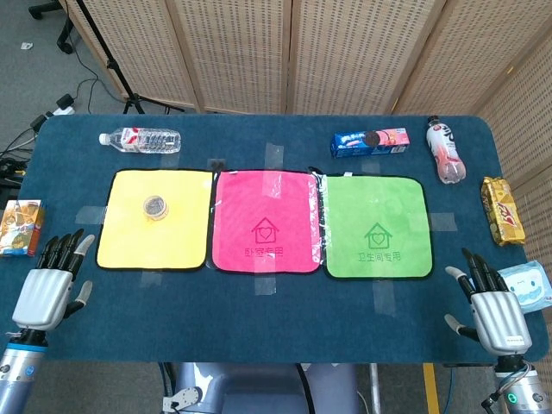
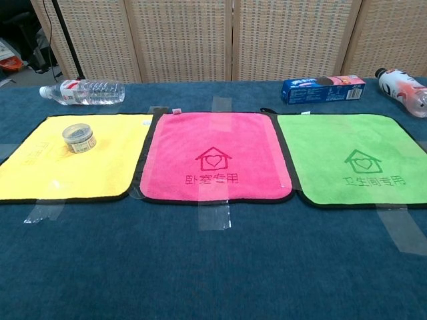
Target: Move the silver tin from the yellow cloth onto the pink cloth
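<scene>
The silver tin (image 1: 155, 207) (image 2: 79, 138) stands upright on the yellow cloth (image 1: 129, 246) (image 2: 60, 173), in its far middle. The pink cloth (image 1: 267, 198) (image 2: 213, 137) lies right beside it, bare. My left hand (image 1: 50, 287) hovers open at the table's near left corner, well short of the yellow cloth, fingers apart and holding nothing. At the near right corner my right hand (image 1: 494, 314) is also open and holds nothing. Neither hand shows in the chest view.
A green cloth (image 1: 377, 227) lies right of the pink one. At the back are a water bottle (image 1: 140, 139), a blue biscuit box (image 1: 370, 142) and a pink drink bottle (image 1: 444, 150). A snack bag (image 1: 503, 210), a tissue pack (image 1: 526, 283) and an orange carton (image 1: 19, 228) sit near the table's side edges.
</scene>
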